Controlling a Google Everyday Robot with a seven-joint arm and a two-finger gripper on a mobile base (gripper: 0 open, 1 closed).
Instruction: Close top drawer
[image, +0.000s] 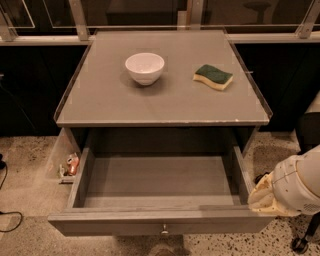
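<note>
On the far left, a dark cable (10, 216) is lying on the speckled floor (25, 175). Just beside the cabinet's left side, some small reddish things (71, 164) are sitting low by the floor; they are too small to tell apart.

The gray cabinet (165, 107) is standing in the middle. On its flat top, a white bowl (144, 68) is sitting to the left, right way up. A green and yellow sponge (213, 77) is lying to the right of it, well apart from the bowl.

Under the cabinet top, the top drawer (160, 220) is sticking far out toward the camera. Its inside is showing gray and bare. A small round knob (164, 230) is sitting in the middle of its front. The front edge is reaching almost to the bottom of the view.

At the right, the gripper (261, 196) is hanging just beside the drawer's right front corner, near the outside of the drawer's right wall. The pale, round arm (299, 184) is filling the lower right corner behind it. Nothing is standing between the drawer's front and the camera. A black wheel (300, 244) is showing at the bottom right on the floor.
</note>
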